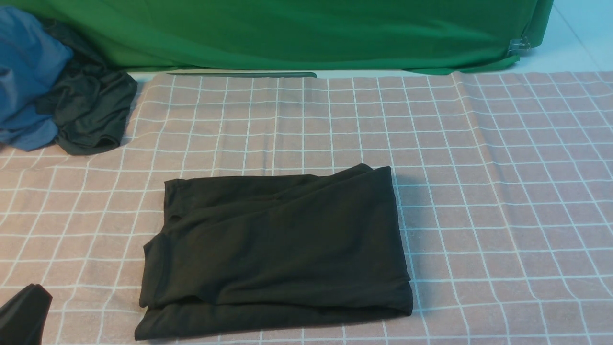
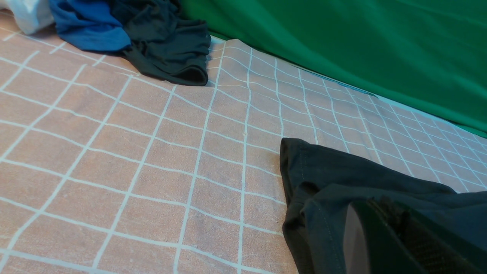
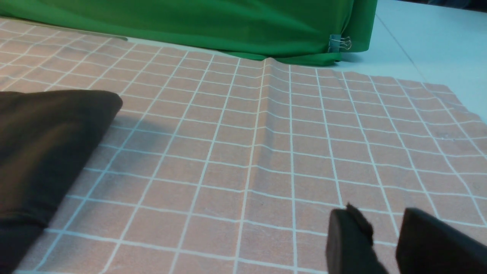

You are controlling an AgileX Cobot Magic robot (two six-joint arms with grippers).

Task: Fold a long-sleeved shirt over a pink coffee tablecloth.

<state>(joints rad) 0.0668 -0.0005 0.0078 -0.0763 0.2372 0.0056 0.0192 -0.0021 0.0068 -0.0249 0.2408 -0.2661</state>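
One folded long-sleeved shirt (image 1: 275, 249) on one pink coffee tablecloth (image 1: 503, 191); left claw (image 1: 21, 314) pressed together, right claw (image 3: 384, 243) slightly spread, empty.

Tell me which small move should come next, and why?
Probably just draw both arms back. The long-sleeved shirt already lies folded in a compact rectangle on the pink coffee tablecloth, the right gripper is slightly open with nothing in it, and the left gripper holds nothing.

Green backdrop cloth (image 1: 287, 33) is hanging behind, binder clip (image 1: 519, 45) is pinching its right corner; pale tabletop (image 1: 574, 43) is showing beyond.
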